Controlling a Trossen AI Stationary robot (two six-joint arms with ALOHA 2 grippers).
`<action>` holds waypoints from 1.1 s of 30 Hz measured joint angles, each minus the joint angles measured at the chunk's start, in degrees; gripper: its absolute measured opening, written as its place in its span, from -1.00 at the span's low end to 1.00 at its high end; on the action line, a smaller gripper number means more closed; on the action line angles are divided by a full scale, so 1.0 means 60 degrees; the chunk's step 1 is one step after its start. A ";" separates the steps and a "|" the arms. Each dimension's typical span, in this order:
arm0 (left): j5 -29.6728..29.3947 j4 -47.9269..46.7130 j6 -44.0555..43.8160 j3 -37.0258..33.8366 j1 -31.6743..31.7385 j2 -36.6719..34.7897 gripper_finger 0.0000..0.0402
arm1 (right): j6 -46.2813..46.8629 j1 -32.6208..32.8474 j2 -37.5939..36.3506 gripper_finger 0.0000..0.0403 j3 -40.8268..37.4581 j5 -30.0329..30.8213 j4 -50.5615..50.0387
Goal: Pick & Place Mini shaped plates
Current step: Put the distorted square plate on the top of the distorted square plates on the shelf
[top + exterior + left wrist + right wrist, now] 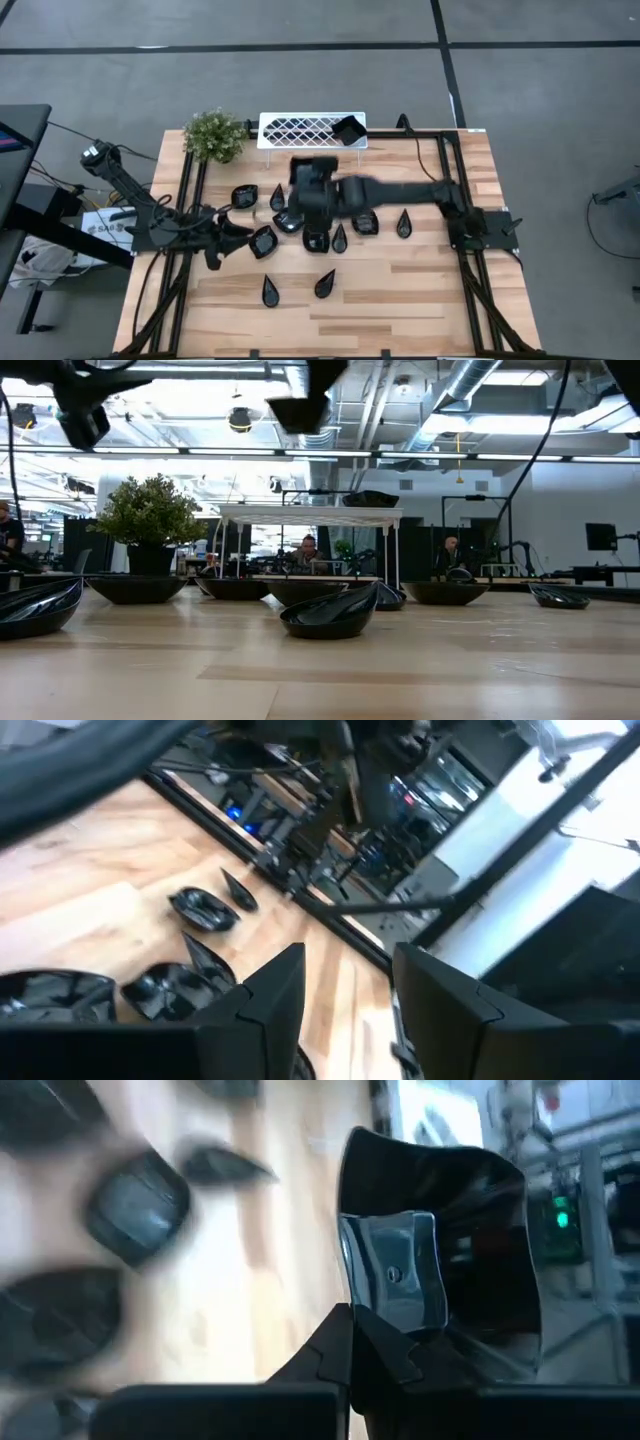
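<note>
Nearest you, two glossy black teardrop dishes [271, 291] lie on bare light wooden table [400, 300]. Left gripper [222, 247] high over left side, fingers parted, empty. Right gripper [352, 1342] pinched tight on glossy black wavy-edged square dish [445, 1250], seemingly lifted above dish cluster. Farther back, white lattice tray [300, 129] carries one black dish [347, 130]; small green potted plant [214, 134] beside.

Two arms showing matte black throughout, boxy joint housings, black base plates bolted to table. Left arm [150, 205] trailing black cables over edge. Right arm [400, 192] looking smooth, tubular. Right gripper [385, 1330] showing angular black fingers. Left gripper [350, 1000] fingers [275, 995] wearing same blocky black plastic.
</note>
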 joint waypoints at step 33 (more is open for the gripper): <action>0.1088 0.0240 -0.0200 0.0004 0.4523 0.0011 -0.23 | -0.7498 -0.7367 -0.1341 -1.00 -0.1540 -0.7377 -0.0562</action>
